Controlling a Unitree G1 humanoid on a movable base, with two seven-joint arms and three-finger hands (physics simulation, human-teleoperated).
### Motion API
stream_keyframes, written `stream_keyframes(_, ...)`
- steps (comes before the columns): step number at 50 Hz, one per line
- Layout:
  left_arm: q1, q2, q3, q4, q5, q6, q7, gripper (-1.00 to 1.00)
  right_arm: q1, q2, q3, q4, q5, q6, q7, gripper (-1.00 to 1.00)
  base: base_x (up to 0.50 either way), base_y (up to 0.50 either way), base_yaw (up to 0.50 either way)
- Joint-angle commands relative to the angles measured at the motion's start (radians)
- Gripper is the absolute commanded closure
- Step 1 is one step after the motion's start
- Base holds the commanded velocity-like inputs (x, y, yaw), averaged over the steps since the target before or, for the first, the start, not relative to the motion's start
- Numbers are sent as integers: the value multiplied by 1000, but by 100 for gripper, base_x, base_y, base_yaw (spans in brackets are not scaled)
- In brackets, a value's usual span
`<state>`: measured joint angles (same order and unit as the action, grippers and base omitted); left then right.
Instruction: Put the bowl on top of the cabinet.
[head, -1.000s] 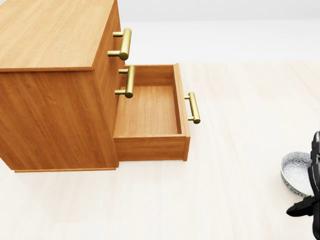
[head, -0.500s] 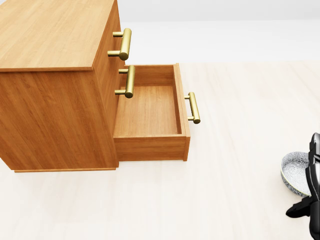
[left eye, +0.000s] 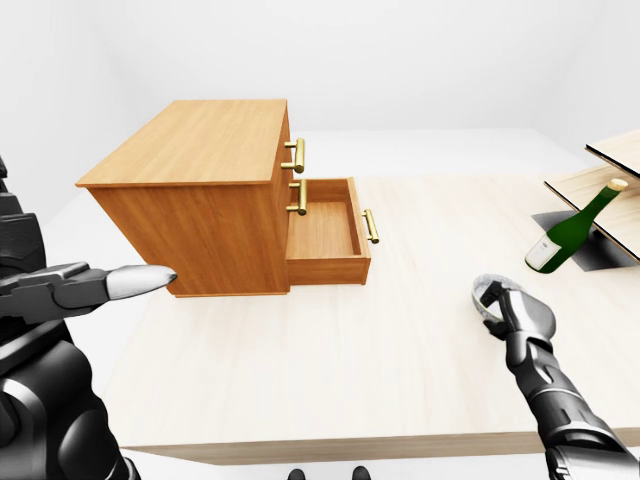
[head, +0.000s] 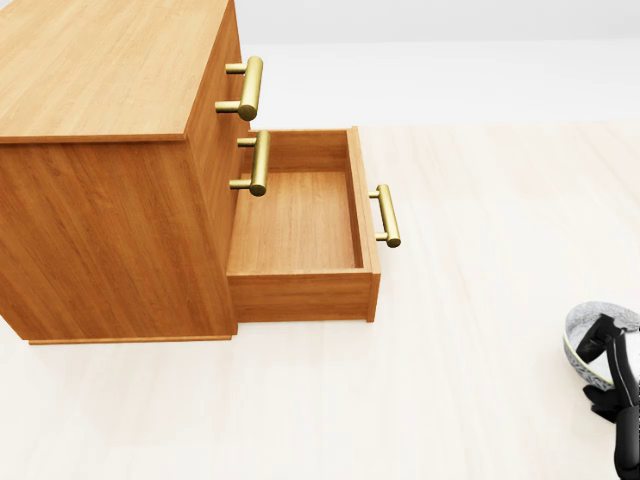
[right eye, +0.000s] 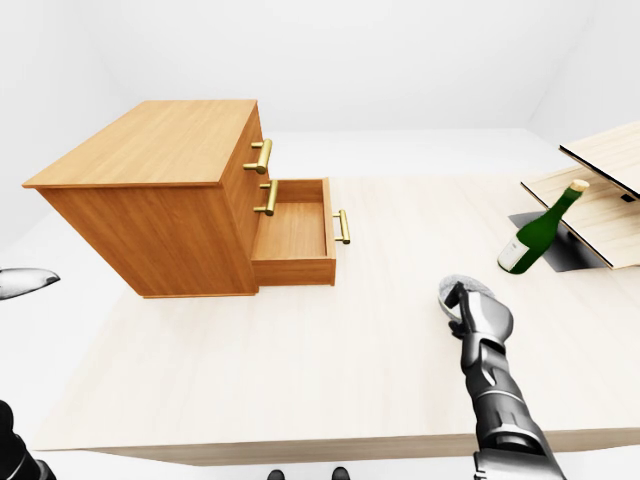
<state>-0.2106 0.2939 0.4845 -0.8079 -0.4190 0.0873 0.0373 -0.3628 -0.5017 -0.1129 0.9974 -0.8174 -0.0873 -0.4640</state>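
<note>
The right hand (head: 612, 365) sits over the bowl (head: 583, 352) near the table's (left eye: 330, 390) right edge, its dark fingers (head: 596, 338) hooked across the rim and into the hollow. Whether they press on the bowl or only lie on it cannot be told. In the head view the hand is cut off by the picture's right edge, and it covers much of the bowl; only a grey patterned wall and part of the pale inside show.

The left hand (left eye: 80, 288) is raised at the far left of the left-eye view, clear of the table, one silver-tipped finger pointing right and nothing in it.

No writing can be read anywhere; the green bottle (left eye: 575, 229) toward the table's far right side carries a pale label too small to make out. It stands beside a light wooden rack (left eye: 612, 190) that runs out of view.

The cabinet (left eye: 210, 200) stands on the left part of the table, well apart from the bowl. Its lowest drawer (head: 300, 225) is pulled out, showing bare wood inside. Brass handles (head: 248, 88) sit on the drawer fronts. Bare tabletop lies between the drawer and the bowl.
</note>
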Motion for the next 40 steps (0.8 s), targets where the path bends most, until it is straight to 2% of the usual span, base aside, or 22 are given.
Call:
stream_keyframes(1, 3, -4, -6, 2, 9, 0, -5, -100, 1, -1, 9, 19, -1, 0, -22, 100, 0, 0, 0)
stream_keyframes(7, 4, -7, -8, 5, 15, 0, -8, -100, 5, -3, 6, 6, -3, 0, -19, 100, 0, 0, 0)
stream_keyframes(18, 4, -10, -7, 5, 21, 0, -13, -100, 96, 2, -46, -212, -20, 0, 57, 100, 0, 0, 0)
stream_keyframes(29, 0, -6, -4, 6, 17, 0, -10, -100, 224, 56, -144, -602, -65, 0, 240, 100, 0, 0, 0)
stream_keyframes(40, 0, -3, 3, 10, 10, 0, -9, -100, 234, 102, -195, -859, -92, 0, 441, 100, 0, 0, 0)
